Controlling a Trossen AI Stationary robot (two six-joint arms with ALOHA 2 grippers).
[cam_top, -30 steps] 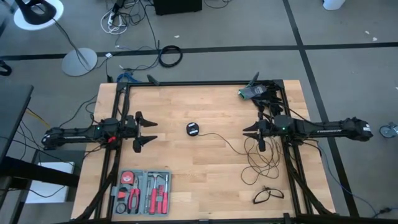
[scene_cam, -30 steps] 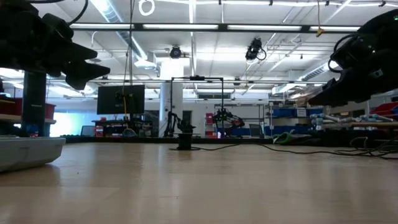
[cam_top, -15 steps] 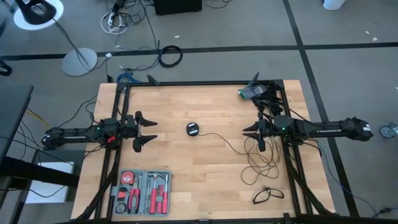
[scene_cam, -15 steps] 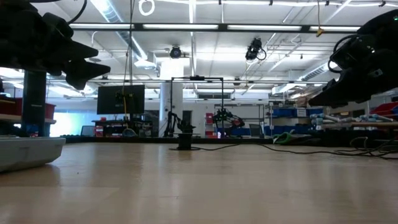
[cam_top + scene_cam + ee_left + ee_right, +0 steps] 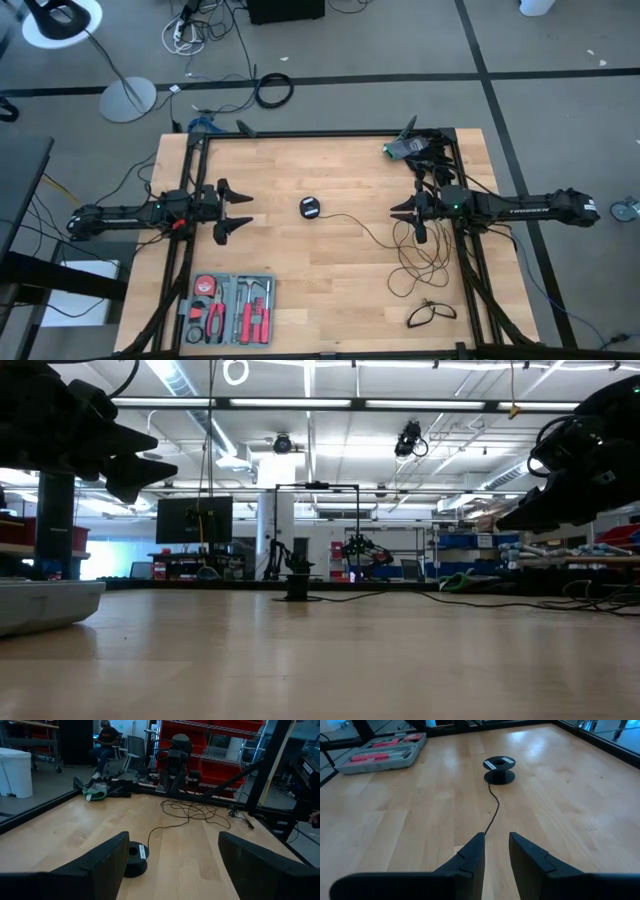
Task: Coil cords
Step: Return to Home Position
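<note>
The long cord's round black disc [image 5: 310, 208] lies flat mid-table; it also shows in the left wrist view [image 5: 133, 861] and the right wrist view [image 5: 499, 769]. Its thin black cord [image 5: 356, 224] trails toward the table's right into a loose tangle [image 5: 420, 262] on the wood under my right arm. The short cord [image 5: 430, 313] lies in a small loop near the front right corner. My left gripper [image 5: 236, 211] hovers open at the table's left, pointing at the disc. My right gripper [image 5: 408, 218] hovers above the cord, its fingers a narrow gap apart [image 5: 496, 851] with nothing between them.
An open tool case [image 5: 228, 307] with red-handled tools sits at the near left. A green and black bundle [image 5: 405, 148] lies at the far right corner. Black frame rails [image 5: 190, 180] run along the table's left and right sides. A thick cable ring [image 5: 273, 90] lies on the floor beyond.
</note>
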